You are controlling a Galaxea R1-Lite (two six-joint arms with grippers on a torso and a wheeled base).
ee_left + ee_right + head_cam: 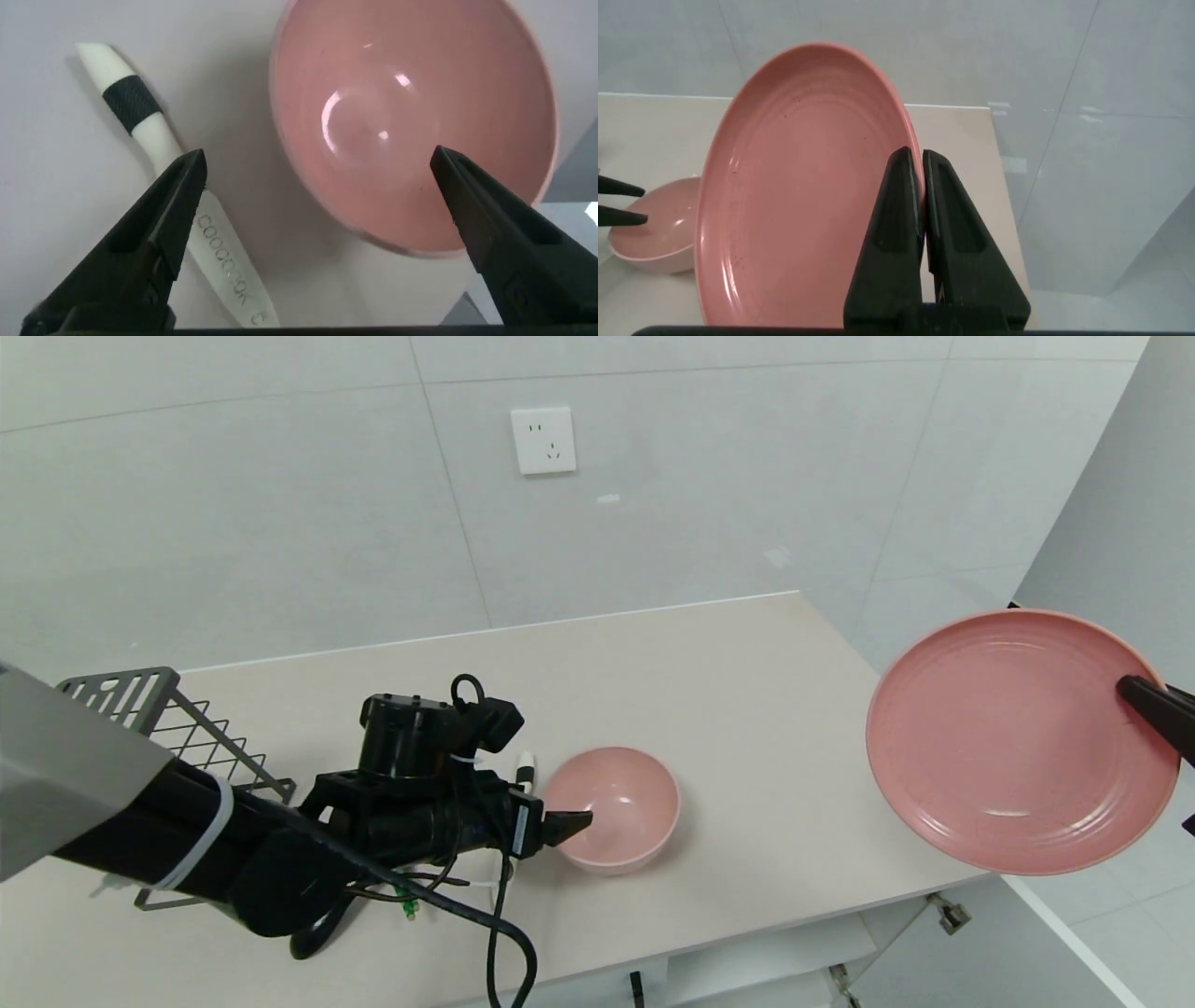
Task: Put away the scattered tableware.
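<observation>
Left claw is hanging wide open astride the left rim of the bowl on the tabletop, the nearer arm, while right claw is gripping the plate aloft beyond the right edge.

The pink bowl and pink plate look smooth, glossy plastic; the countertop is matt, the wire rack metal.

The white utensil is cut off at the edge, so I cannot tell its kind; the wire rack is half hidden.
</observation>
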